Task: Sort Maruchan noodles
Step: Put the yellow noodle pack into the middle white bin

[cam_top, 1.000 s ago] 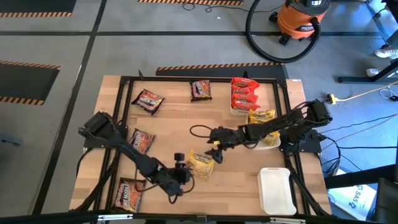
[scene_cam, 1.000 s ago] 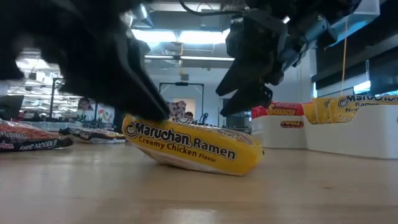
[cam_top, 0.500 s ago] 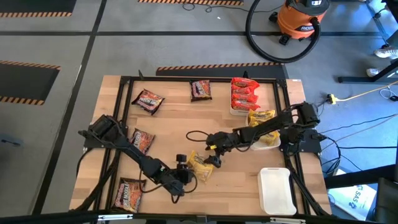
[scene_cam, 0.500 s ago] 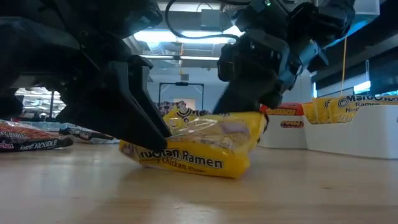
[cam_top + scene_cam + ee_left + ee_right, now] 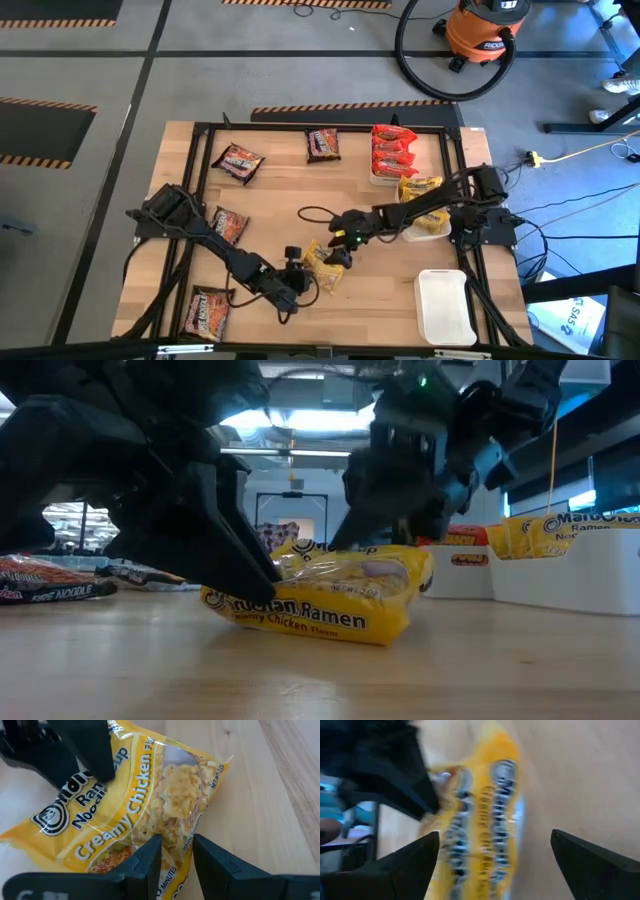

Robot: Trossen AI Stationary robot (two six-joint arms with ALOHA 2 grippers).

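**Working at a yellow packet from two sides**

High view: the left gripper (image 5: 298,275) and the right gripper (image 5: 340,250) meet at a yellow packet (image 5: 322,268) near the worktop's (image 5: 380,300) front middle. Four brown packets (image 5: 238,160) lie scattered to the left and rear. A rear-right tray (image 5: 378,180) holds stacked red packets (image 5: 392,150); beside it a second tray (image 5: 432,232) holds yellow ones (image 5: 420,187). A third white tray (image 5: 445,305) sits front right.

Low view: the yellow packet (image 5: 320,600) reads "Ramen, Creamy Chicken"; it lies crumpled on the wood, dark arms covering both ends.

Left wrist view: its fingers (image 5: 150,857) stand a little apart at the packet's (image 5: 165,805) shiny edge, noodles showing through the clear film. The other gripper (image 5: 75,750) is open over the far end.

Right wrist view: its fingers (image 5: 410,860) stand wide apart, released, with the packet (image 5: 485,820) blurred between them.
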